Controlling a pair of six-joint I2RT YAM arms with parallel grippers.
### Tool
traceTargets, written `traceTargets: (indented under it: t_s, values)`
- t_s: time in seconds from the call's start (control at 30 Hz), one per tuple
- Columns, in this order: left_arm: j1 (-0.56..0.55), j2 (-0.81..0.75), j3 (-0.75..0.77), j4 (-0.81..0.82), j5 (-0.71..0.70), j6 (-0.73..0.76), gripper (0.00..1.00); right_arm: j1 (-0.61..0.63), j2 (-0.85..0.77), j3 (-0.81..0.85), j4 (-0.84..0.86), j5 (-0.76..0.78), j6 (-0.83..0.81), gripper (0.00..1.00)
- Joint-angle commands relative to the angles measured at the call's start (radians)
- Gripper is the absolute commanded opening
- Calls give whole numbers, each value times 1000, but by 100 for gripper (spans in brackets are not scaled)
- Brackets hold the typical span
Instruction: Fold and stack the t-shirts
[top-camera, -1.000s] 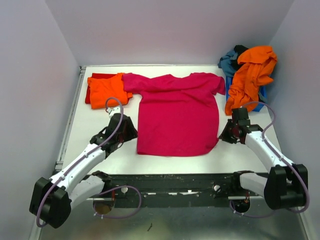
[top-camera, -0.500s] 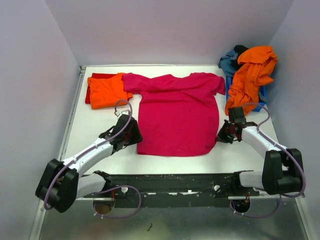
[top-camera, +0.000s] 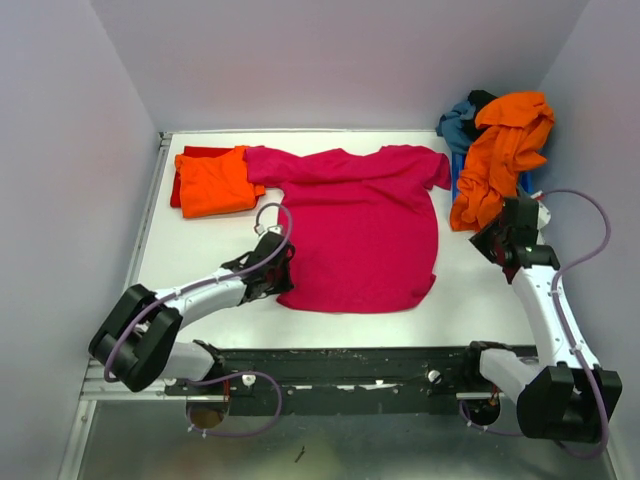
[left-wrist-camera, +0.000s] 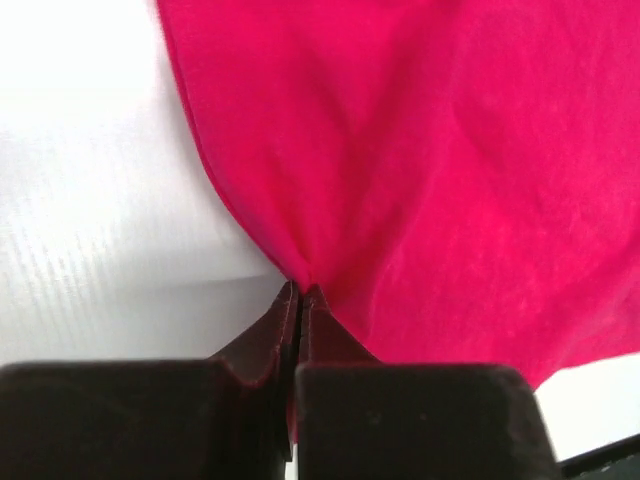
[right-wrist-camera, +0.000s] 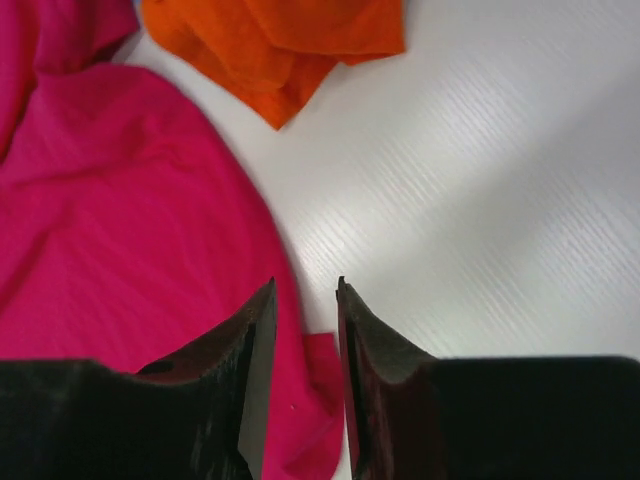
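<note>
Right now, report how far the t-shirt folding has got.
Done: a folded orange tee lies on a red tee far left. In hand: the magenta tee is spread flat, left fingers pinching its left edge; right fingers open, empty, near its right edge. Left: orange shirt, teal shirt and black shirt heaped far right.

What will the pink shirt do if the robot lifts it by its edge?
Probably droop and fold: the pink shirt puckers where the left gripper pinches it. Likely light, since it lies thin and flat.
</note>
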Motion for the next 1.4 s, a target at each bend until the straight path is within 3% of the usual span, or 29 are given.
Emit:
traceTargets:
  t_s: [0.0,0.07,0.23,0.43,0.47,0.53,0.6,0.67,0.93,1.1,1.37]
  values:
    - [-74,4,2,-6,26,-18,0,1,-12,-12,25,-185,-87,43]
    - [-138,1,9,0,19,-59,0,-1,-30,-54,71,-295,-127,51]
    - [-373,89,106,70,10,-170,0,1,-27,-94,100,-487,-169,53]
    - [-623,379,551,9,-14,-119,0,5,-65,-102,70,-520,-210,53]
    - [-642,410,604,-21,-21,-110,9,5,-74,-98,62,-526,-219,53]
    - [-659,429,670,-49,-27,-83,50,5,-91,-100,35,-532,-228,57]
    - [-659,388,663,-75,-65,-69,75,5,-107,-111,22,-535,-238,60]
    - [-631,306,637,-129,-118,-59,82,5,-120,-123,10,-538,-242,61]
    - [-357,47,470,-245,-136,40,79,90,-117,-189,34,-616,-206,56]
    - [-133,21,439,-233,-135,141,76,320,-55,-193,13,-521,-161,55]
    - [197,76,428,-131,-132,146,72,410,-61,-223,2,-477,-140,54]
